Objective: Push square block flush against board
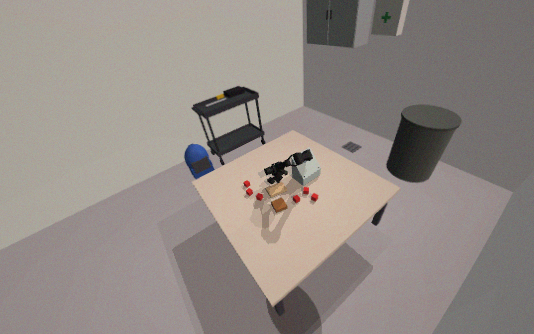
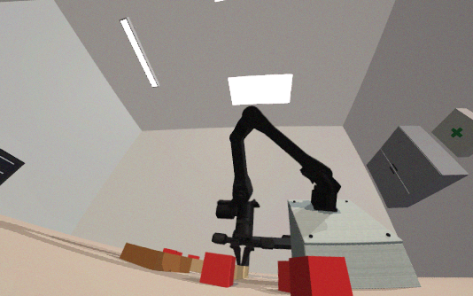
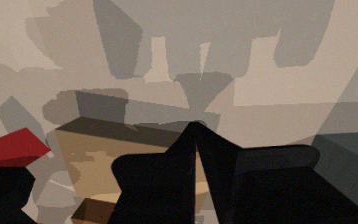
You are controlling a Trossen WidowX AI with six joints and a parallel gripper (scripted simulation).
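Observation:
The square block is dark brown and lies flat, mostly hidden in the wrist view. The board is light tan and lies flat between the block and the robot's base. In the top view a narrow strip of table seems to show between block and board; exact contact cannot be told. My gripper is shut and empty, pointing down. Its tips are low at the board's base-side edge; whether they touch it is unclear.
Red cubes lie on both sides of the parts, such as one to the left and one to the right. The pale robot base stands behind the board on the table.

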